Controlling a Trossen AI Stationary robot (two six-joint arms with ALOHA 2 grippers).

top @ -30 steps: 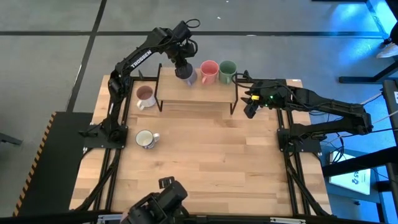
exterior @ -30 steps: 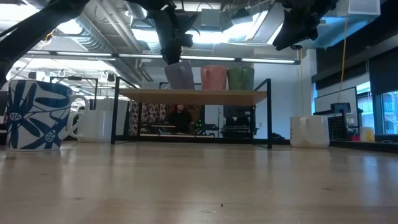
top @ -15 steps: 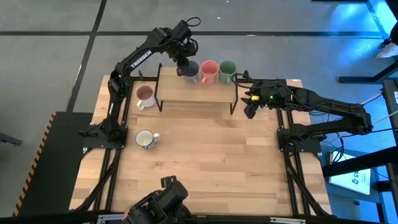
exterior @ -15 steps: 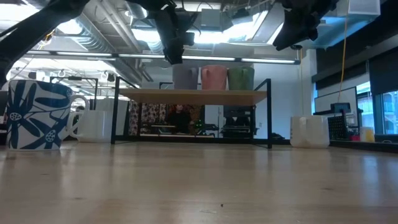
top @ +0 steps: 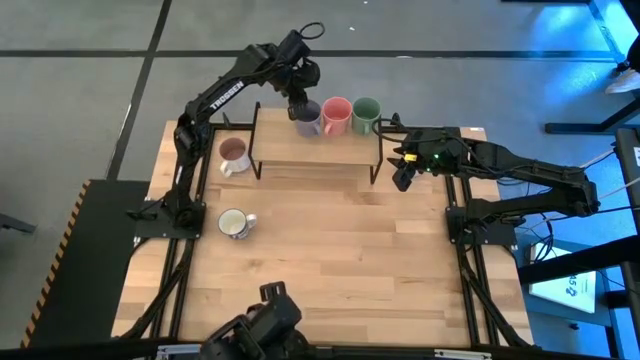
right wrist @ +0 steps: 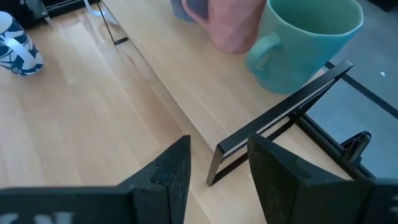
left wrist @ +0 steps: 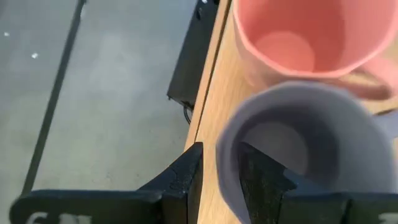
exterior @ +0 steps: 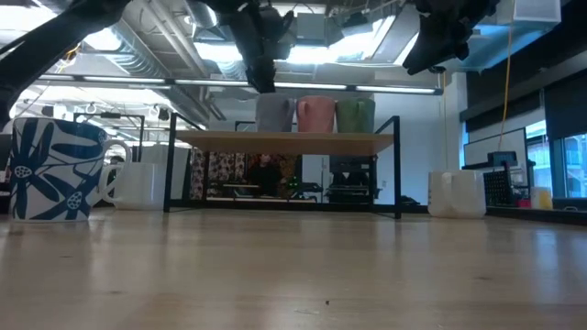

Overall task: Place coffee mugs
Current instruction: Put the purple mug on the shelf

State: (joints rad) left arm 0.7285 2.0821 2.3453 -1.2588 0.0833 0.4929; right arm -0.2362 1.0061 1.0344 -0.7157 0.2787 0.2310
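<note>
three mugs stand in a row on the far shelf [top: 315, 150], a wooden board on a black metal frame; two more sit on the worktop [top: 330, 260] to its left.

nearest in the high view is the blue-patterned white mug [top: 233, 224] on the pale wood worktop, handle to the right; the low view shows its leaf print close at the left. beyond it stands the white mug with a dusty pink inside [top: 233, 154], just left of the shelf's frame. a white mug [exterior: 456, 193] stands on the worktop by the shelf's right leg in the low view.

on the shelf, left to right: purple mug [top: 306, 116], pink mug [top: 336, 116], green mug [top: 365, 116], set close together, pink and green looking to touch. the purple and green are smooth, glazed, round; the pink is faceted.

the left pincer [top: 298, 98] is above the purple mug's far rim. its wrist view shows the two dark fingers [left wrist: 186, 180] only narrowly apart, one on either side of the mug's wall, not clearly clamped. a second ago the purple mug hung tilted in this pincer over the shelf; now it stands upright on the board, and the pincer has risen a little.

the right pincer [top: 401, 170] waits by the shelf's right end, fingers apart with nothing between them, unmoved.
</note>
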